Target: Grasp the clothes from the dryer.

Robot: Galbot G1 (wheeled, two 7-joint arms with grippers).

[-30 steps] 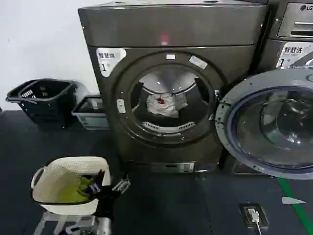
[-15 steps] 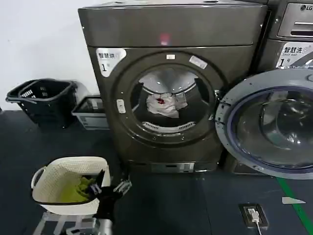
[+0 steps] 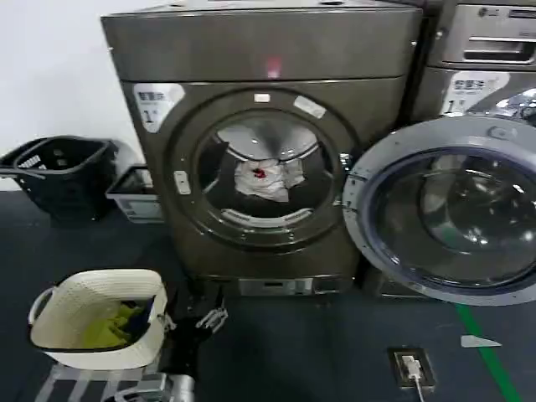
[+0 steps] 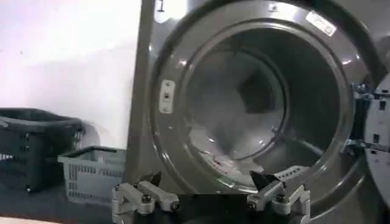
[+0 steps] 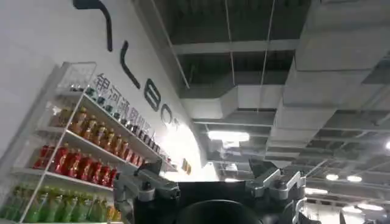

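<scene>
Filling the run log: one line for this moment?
left hand: open, low before dryer | door open | clothes: inside drum, ungrasped

Only readable stuff from where I'm standing: the dryer (image 3: 268, 142) has a white sticker (image 3: 157, 104) on its upper left front with a big "1" under some Chinese characters too small to make out. The lighter machine (image 3: 477, 59) next to it carries a similar sticker (image 3: 469, 90), also with a "1", plus an "LG" logo (image 3: 484, 11) up top.
</scene>
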